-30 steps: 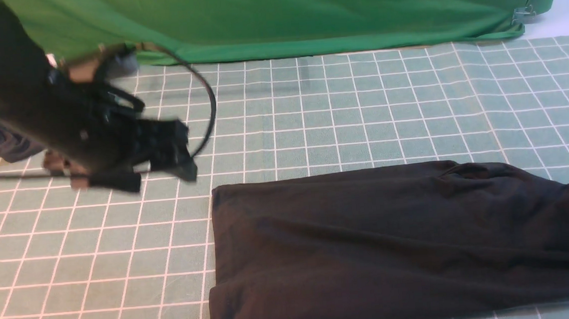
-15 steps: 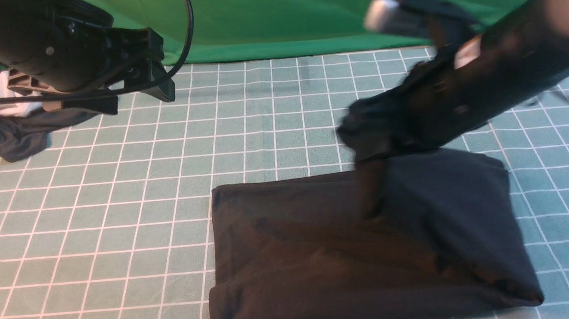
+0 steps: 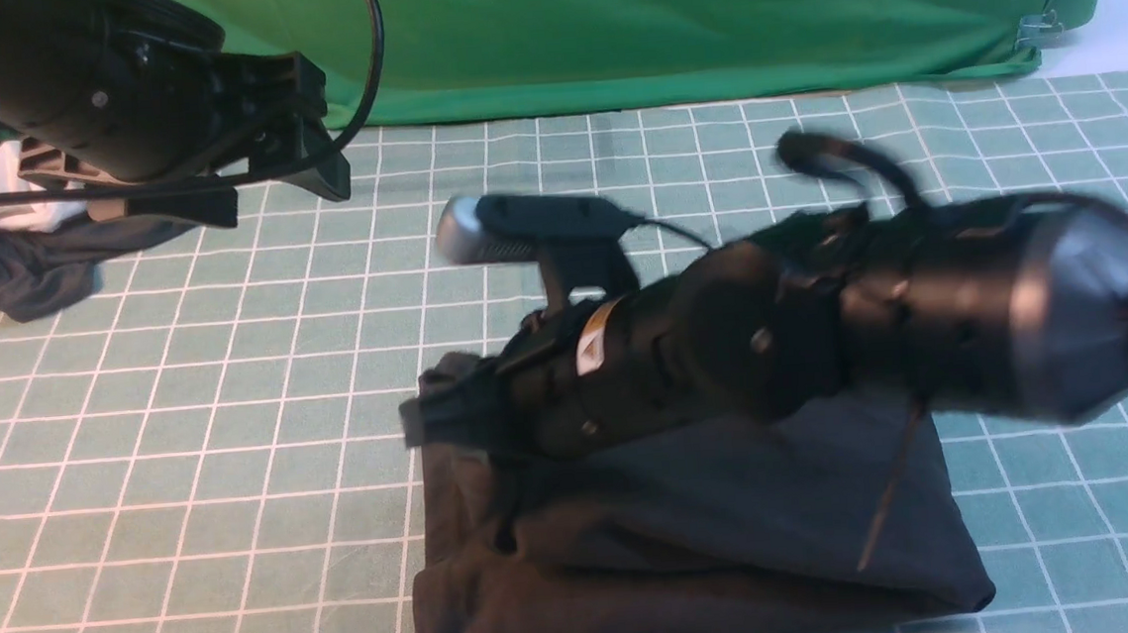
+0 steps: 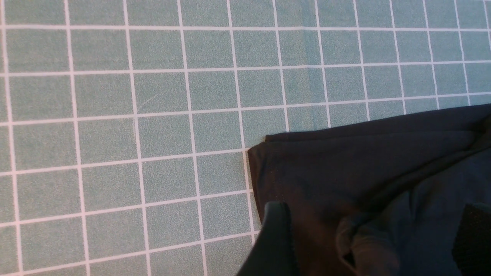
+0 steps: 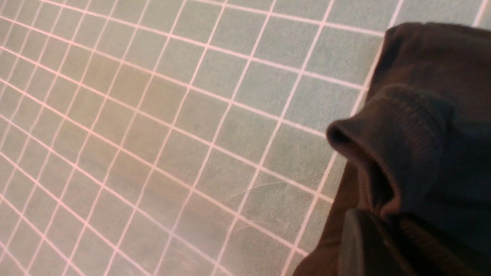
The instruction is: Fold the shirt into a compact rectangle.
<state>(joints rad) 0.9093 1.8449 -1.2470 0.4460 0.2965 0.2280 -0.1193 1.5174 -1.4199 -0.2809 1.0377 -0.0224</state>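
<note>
Front view, shirt: the shirt (image 3: 698, 535) is laid on the green grid mat (image 3: 188, 482), folded over on itself, right of centre near the front edge.
Front view, right gripper: the right gripper (image 3: 432, 415) is stretched across the shirt's left edge; its jaw state cannot be told there.
Front view, left gripper: the left gripper (image 3: 282, 192) is held high at the far left, jaws apart, empty.
Left wrist view: a shirt corner (image 4: 268, 153) is seen on the mat.
Right wrist view: a ribbed fold of the shirt (image 5: 387, 153) is pinched at the fingertip (image 5: 360, 245).

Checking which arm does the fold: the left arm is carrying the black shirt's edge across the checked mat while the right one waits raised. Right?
No, swapped. In the front view the right gripper carries the shirt edge over; the left gripper waits raised.
</note>
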